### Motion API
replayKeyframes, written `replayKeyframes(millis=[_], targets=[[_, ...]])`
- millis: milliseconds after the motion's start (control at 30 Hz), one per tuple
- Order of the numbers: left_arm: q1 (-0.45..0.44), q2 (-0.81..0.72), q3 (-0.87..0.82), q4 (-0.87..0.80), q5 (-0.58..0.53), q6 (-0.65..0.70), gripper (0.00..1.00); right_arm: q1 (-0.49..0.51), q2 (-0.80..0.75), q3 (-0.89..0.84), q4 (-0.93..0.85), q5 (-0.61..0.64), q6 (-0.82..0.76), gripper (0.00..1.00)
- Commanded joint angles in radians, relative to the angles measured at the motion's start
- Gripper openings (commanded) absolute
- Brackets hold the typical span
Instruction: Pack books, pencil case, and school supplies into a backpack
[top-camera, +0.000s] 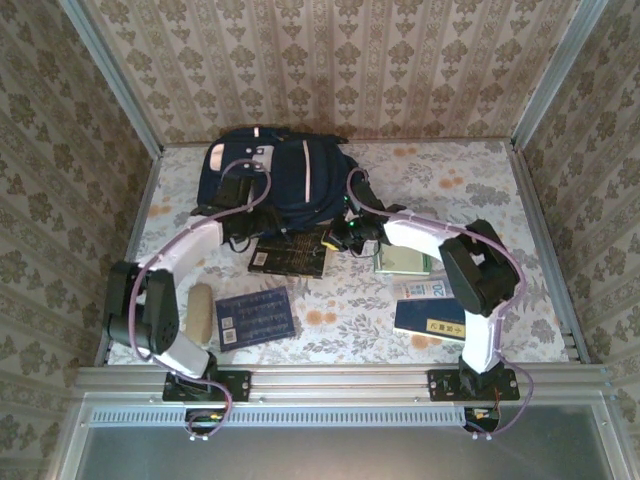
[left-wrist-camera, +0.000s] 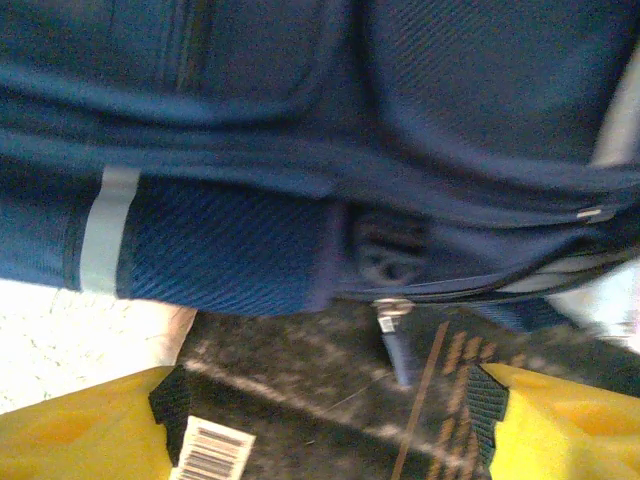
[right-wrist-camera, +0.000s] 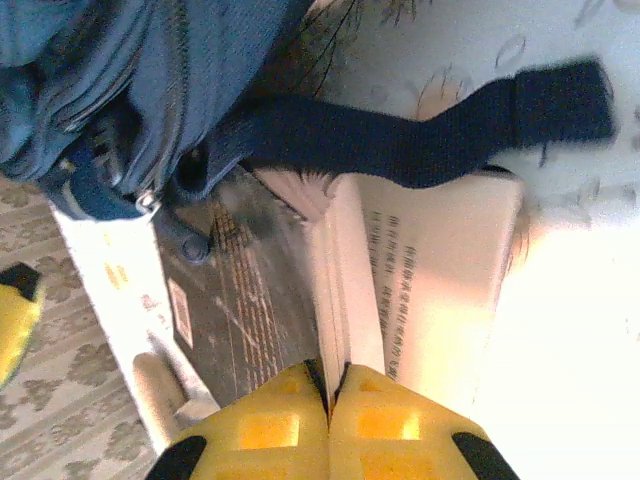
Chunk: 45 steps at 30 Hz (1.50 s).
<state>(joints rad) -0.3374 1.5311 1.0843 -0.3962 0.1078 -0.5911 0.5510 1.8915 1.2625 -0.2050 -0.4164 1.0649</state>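
Early going, I'd say: the black book lies against the backpack's near edge, not visibly inside. The right tool is pinched tight on its page edge. The left tool stands wide over the pack's hem, holding nothing. Waiting on the surface are the dark blue book, pencil case, green-and-white pad, "20" pack and navy book. There's open room front-centre, but the right-hand pieces sit close under the right arm.
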Motion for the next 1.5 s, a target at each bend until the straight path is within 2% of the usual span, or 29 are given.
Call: replayKeyframes(millis=[0,133,167,333,467,600,700,867,1033,1233,1367,1467], targets=[[-0.034,-0.065,0.067,-0.087,-0.002,0.121,0.79,0.004,-0.115,-0.014,-0.093,-0.016,0.119,0.00],[-0.109,-0.107,0.105,-0.134,-0.040,0.258,0.80,-0.002,-0.177,-0.031,-0.155,-0.008,0.199,0.00],[-0.152,-0.130,0.088,-0.109,-0.042,0.312,0.81,-0.003,-0.200,-0.044,-0.157,0.001,0.223,0.00],[-0.361,-0.349,-0.179,0.240,-0.124,0.694,0.89,-0.011,-0.276,-0.054,-0.215,0.057,0.249,0.00],[-0.418,-0.416,-0.230,0.228,-0.135,0.843,0.88,-0.032,-0.311,-0.078,-0.224,0.051,0.260,0.00],[-0.562,-0.495,-0.291,0.223,-0.177,1.046,0.87,-0.057,-0.335,-0.112,-0.212,0.028,0.267,0.00],[-0.632,-0.522,-0.335,0.209,-0.210,1.145,0.88,-0.067,-0.352,-0.138,-0.184,0.012,0.279,0.00],[-0.691,-0.480,-0.396,0.247,-0.281,1.228,0.91,-0.069,-0.366,-0.156,-0.157,-0.003,0.290,0.00],[-0.704,-0.427,-0.451,0.349,-0.266,1.253,0.93,-0.069,-0.374,-0.169,-0.128,-0.022,0.305,0.00],[-0.708,-0.319,-0.455,0.471,-0.353,1.266,0.92,-0.069,-0.389,-0.185,-0.094,-0.031,0.326,0.00],[-0.707,-0.228,-0.465,0.592,-0.418,1.261,0.85,-0.069,-0.393,-0.192,-0.076,-0.037,0.343,0.00],[-0.713,-0.171,-0.464,0.630,-0.438,1.280,0.72,-0.069,-0.392,-0.198,-0.071,-0.032,0.355,0.00]])
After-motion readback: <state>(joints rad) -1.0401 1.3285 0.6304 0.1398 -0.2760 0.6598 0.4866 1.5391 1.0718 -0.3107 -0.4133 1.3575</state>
